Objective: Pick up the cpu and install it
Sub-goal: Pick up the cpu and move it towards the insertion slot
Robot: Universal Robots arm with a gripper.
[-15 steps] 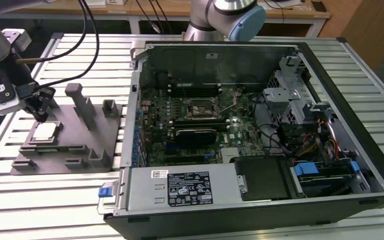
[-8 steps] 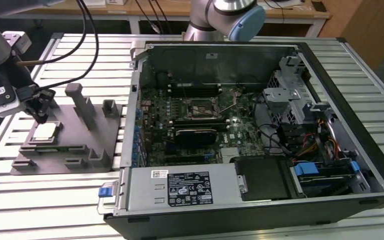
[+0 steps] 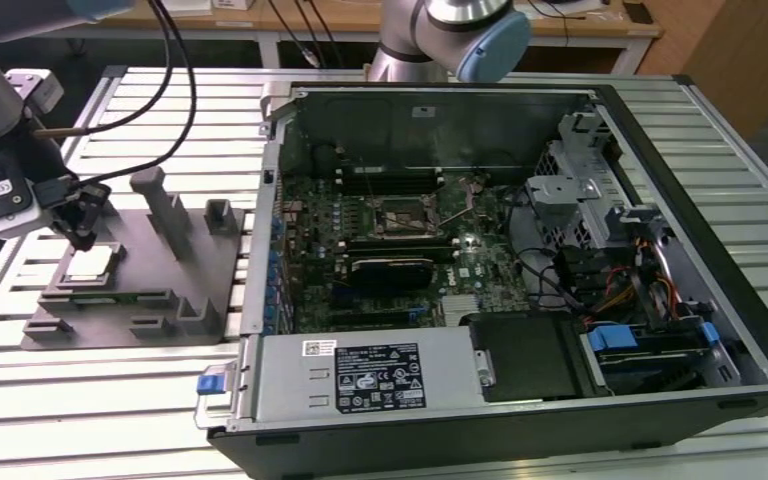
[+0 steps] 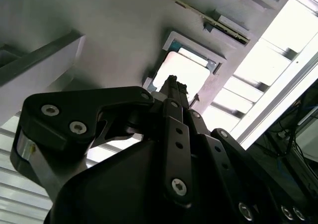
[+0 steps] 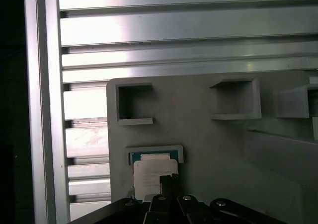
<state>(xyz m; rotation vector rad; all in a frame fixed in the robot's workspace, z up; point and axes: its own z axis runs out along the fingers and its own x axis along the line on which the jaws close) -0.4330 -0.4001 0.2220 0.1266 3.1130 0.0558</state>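
Gripper (image 3: 81, 238) hung just above the cpu (image 3: 92, 263), tips over its pale lid. Whether they touched it: can't tell. Fingers looked pressed together in both wrist views, nothing pinched between them.

Cpu lay flat in a shallow walled pocket of the grey fixture (image 3: 144, 270), at the corner toward the exterior view's left. Not yet lifted. Well apart from the mobo socket (image 3: 395, 215) inside the open PC case (image 3: 744, 300).

Risks (judgement):
- Tips together and over the lid. Any further descent like this would press on the metal top, so could scratch it or tip the chip in its pocket.
- Pocket walls sat close round the chip, so little room for fingers at the edges. An off-centre grip could catch a wall or lift the cpu skewed.
- Thin, smooth part, so prob. easy to slip in carry. A tilted drop on the socket could damage contacts.
- Case wall and fixture posts stood betw. pocket and socket. Loose cables (image 3: 171, 60) on the arm could snag.

Surface: bench (image 3: 91, 390) of ribbed aluminium slats w/ grooves, bright glare. Fixture lay flat on it, just beside the case. Black block (image 3: 387, 268) sat near the socket.

Room: wooden desk (image 3: 357, 15) behind the bench.
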